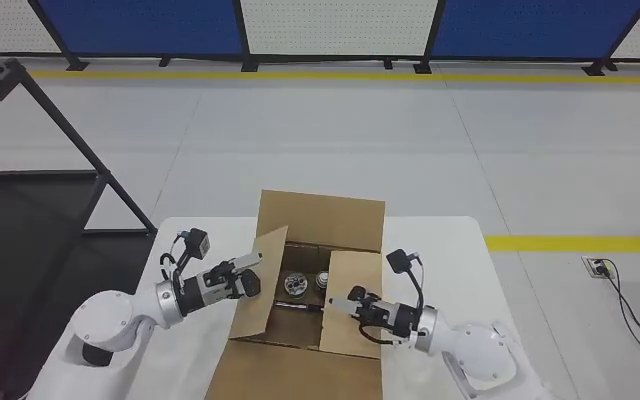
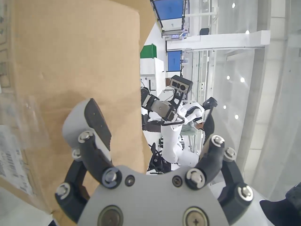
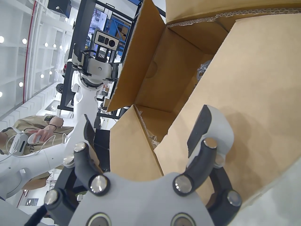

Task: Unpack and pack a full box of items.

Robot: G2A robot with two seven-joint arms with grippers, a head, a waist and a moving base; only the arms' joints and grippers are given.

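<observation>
On the white tabletop (image 1: 440, 240) the box (image 1: 320, 215) is opened up, back flap standing and both side flaps leaning in over the opening. My left pincer (image 2: 151, 104) is spread wide around the free edge of the left flap (image 1: 255, 315), not clamped on it and holding nothing. My right pincer (image 3: 145, 114) is doing the same thing at the right flap (image 1: 355, 270): wide open, nothing in it. Some round metal parts (image 1: 296, 284) are sitting down inside the box. So I'd say I'm nearly done. The box is open, but the items are already packed back in, and only closing the flaps is left.
</observation>
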